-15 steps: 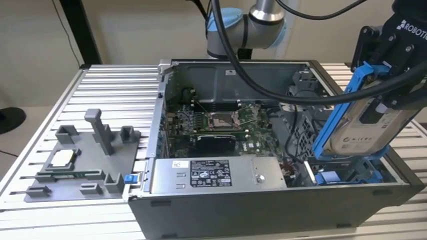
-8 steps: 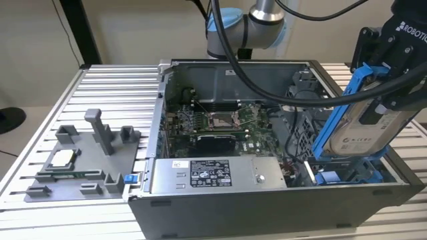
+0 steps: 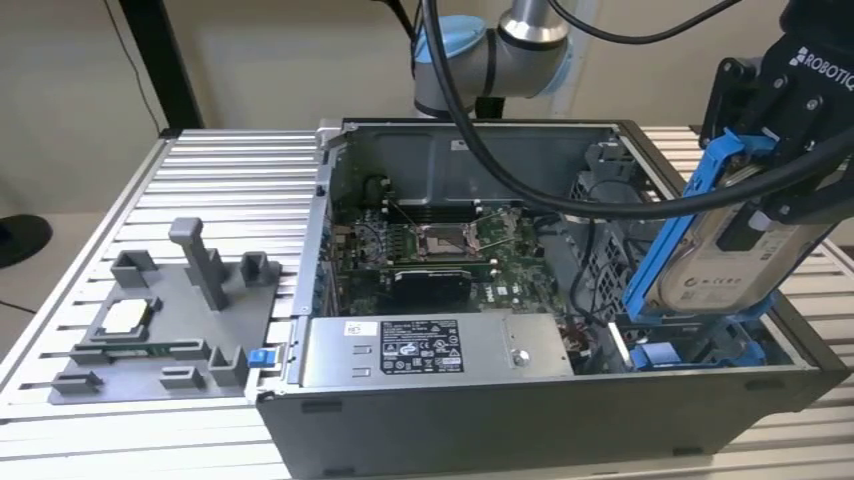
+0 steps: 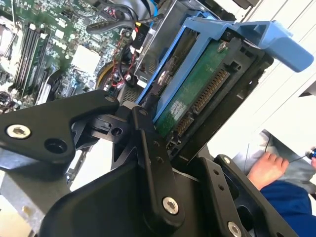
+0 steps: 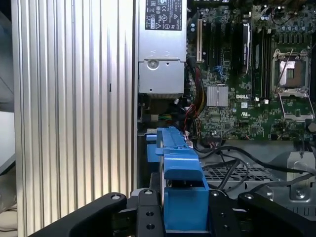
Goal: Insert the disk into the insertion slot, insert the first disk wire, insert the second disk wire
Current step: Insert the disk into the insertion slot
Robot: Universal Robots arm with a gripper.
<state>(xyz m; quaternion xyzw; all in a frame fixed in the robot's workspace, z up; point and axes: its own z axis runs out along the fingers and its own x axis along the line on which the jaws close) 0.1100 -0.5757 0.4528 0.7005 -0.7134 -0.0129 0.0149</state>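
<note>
My gripper (image 3: 781, 195) is shut on the disk (image 3: 727, 255), a silver drive with a white label in a blue carrier frame. It hangs tilted and on edge above the case's corner at the exterior view's right. Below it lies the insertion slot (image 3: 694, 348), a grey bay with blue fittings. The second wrist view shows the disk's green circuit board (image 4: 197, 94) and the blue carrier (image 4: 256, 29) between my black fingers (image 4: 148, 143). In the first wrist view the carrier (image 5: 180, 187) sits inside my gripper (image 5: 183, 215). Coloured wires (image 5: 195, 106) run beside the bay; I cannot tell which are the disk wires.
The open computer case (image 3: 534, 420) holds a motherboard (image 3: 434, 255) and a grey power-supply box (image 3: 427, 350) along its near wall. A grey fixture (image 3: 160, 320) stands on the ribbed table at the exterior view's left. A person's hand (image 4: 266, 168) and blue sleeve are beyond the case.
</note>
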